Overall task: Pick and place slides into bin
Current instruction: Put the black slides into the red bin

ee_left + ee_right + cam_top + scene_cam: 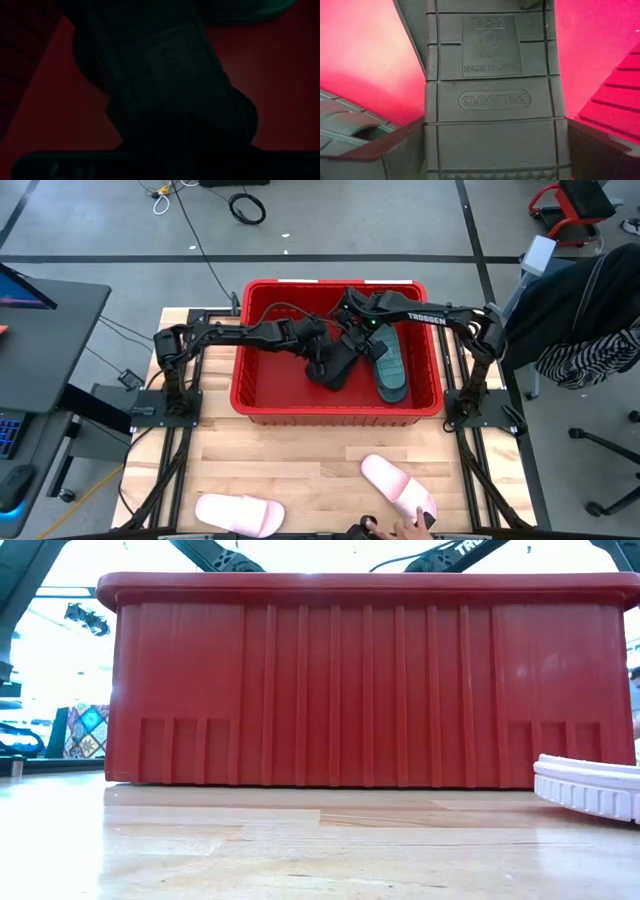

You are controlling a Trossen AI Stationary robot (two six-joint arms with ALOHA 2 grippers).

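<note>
The red bin [338, 408] stands at the table's far middle, and both arms reach down into it. My left gripper [320, 358] is shut on a black slide [337, 368], whose sole fills the left wrist view [170, 75]. My right gripper [366, 343] is shut on the black slide [390, 365], which is sole up. Its treaded sole fills the right wrist view [492, 100]. Two pale pink slides [240, 513] [400, 488] lie flat on the table near its near edge. The low view shows mostly the bin's near wall [360, 690]. My left gripper comes at the black slide from above, slanting from the table's left. The slide's sole [165, 120] runs right up to the gripper, but the wrist view is too dark to show the fingers or the part they hold. The slide sits inside the bin. My right gripper has the black slide between its two fingers [395, 150], one on each long edge of the sole [432, 145], lying across the slide. It comes from above, slanting from the table's right. The slide is sole up inside the bin, its far end low toward the bin's near wall.
A teal shape [345, 127] lies on the bin floor beside the held slide. A person's hand [405, 527] shows at the table's near edge by the right pink slide, whose edge shows in the low view [590, 785]. Bare wood lies between the bin and the pink slides.
</note>
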